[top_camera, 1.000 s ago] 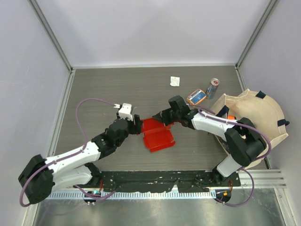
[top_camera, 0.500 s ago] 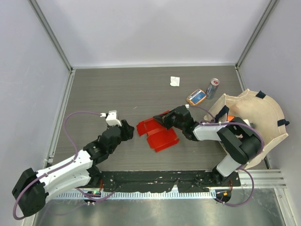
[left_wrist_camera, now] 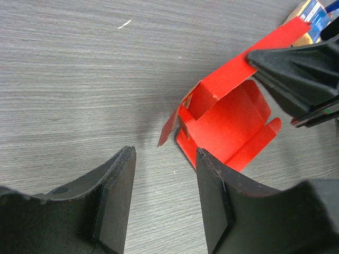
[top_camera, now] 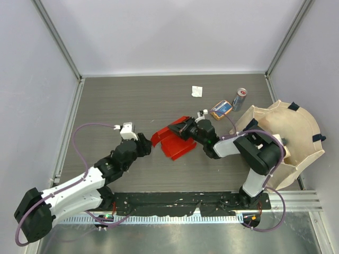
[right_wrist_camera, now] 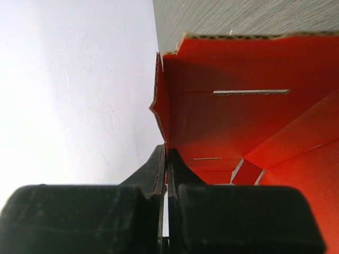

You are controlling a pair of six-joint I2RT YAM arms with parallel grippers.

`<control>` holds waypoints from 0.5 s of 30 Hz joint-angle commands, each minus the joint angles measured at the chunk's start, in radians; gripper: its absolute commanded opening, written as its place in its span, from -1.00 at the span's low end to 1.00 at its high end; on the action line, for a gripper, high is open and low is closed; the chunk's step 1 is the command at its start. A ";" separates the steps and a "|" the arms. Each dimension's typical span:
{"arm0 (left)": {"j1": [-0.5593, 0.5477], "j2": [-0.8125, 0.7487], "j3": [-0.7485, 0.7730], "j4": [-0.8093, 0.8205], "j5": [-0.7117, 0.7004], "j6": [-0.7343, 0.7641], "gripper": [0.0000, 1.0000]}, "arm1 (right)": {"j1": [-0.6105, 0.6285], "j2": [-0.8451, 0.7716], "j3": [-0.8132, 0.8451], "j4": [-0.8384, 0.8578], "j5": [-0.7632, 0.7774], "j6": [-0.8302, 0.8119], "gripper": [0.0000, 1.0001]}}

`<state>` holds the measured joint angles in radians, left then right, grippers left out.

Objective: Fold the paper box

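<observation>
The paper box (top_camera: 174,144) is bright red cardboard, partly folded, with one long wall raised at the table's middle. My right gripper (top_camera: 183,128) is shut on the thin upper edge of that raised wall; in the right wrist view the cardboard (right_wrist_camera: 238,106) is pinched between the closed fingers of my right gripper (right_wrist_camera: 167,152). My left gripper (top_camera: 147,145) stands open just left of the box, apart from it. In the left wrist view only bare table shows between its fingers (left_wrist_camera: 164,156), with the box (left_wrist_camera: 228,124) ahead and the right gripper (left_wrist_camera: 296,69) on its wall.
A small orange-and-blue packet (top_camera: 221,108) and a drink can (top_camera: 240,98) lie behind the right arm. A white scrap (top_camera: 197,91) sits further back. A beige cloth bag (top_camera: 288,135) fills the right side. Grey walls enclose the table.
My left gripper has pulled back from the box, down and to the left, now apart from it. The right gripper has carried the box's wall leftward and tilted it up.
</observation>
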<state>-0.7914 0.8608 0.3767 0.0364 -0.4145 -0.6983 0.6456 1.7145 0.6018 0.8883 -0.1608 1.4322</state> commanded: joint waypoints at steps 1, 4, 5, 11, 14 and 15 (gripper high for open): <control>0.006 -0.022 0.007 0.040 -0.029 0.020 0.10 | -0.006 0.075 -0.022 0.236 -0.031 -0.062 -0.99; 0.006 -0.005 0.004 0.060 -0.009 0.042 0.11 | -0.008 0.144 -0.043 0.349 -0.045 -0.043 -0.99; 0.004 0.010 0.007 0.060 -0.004 0.046 0.11 | -0.008 0.167 -0.051 0.362 -0.048 -0.039 -0.99; 0.006 0.035 -0.012 0.077 0.000 0.040 -0.02 | -0.021 0.200 -0.089 0.403 -0.078 -0.059 -0.98; 0.006 0.038 -0.028 0.091 -0.004 0.034 -0.03 | -0.032 0.212 -0.086 0.376 -0.106 -0.073 -0.98; 0.006 0.040 -0.028 0.092 -0.007 0.034 -0.03 | -0.038 0.214 -0.088 0.376 -0.111 -0.073 -0.98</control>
<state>-0.7906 0.8948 0.3649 0.0677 -0.4080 -0.6716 0.6243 1.9060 0.5243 1.2423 -0.2302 1.4109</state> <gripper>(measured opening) 0.490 0.058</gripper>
